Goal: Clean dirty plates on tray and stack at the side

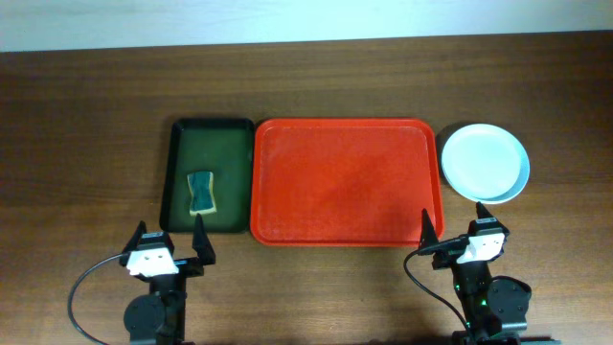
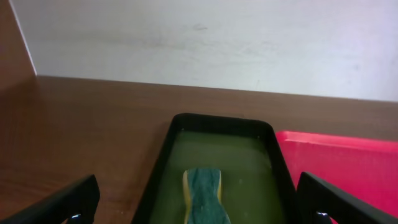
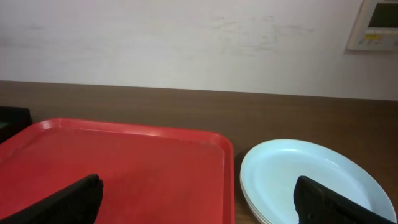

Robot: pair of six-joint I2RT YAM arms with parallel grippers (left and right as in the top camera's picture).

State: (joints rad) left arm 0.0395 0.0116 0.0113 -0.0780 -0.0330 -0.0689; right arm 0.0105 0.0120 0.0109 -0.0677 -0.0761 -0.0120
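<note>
Sponge lies in green tray beside the tray, long side running front-to-back; plates stacked right; left fingers, right fingers released.

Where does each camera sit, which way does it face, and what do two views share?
Overhead: above the table, looking straight down on green tray with sponge, red tray, stacked plates; left end effector and right end effector show, both open.
Left wrist: on the left arm, facing the wall; green tray and sponge ahead; own fingers at bottom corners.
Right wrist: on the right arm, facing the wall; red tray, plates; own fingers at bottom corners.
Shared: both wrist views show the red tray.
</note>
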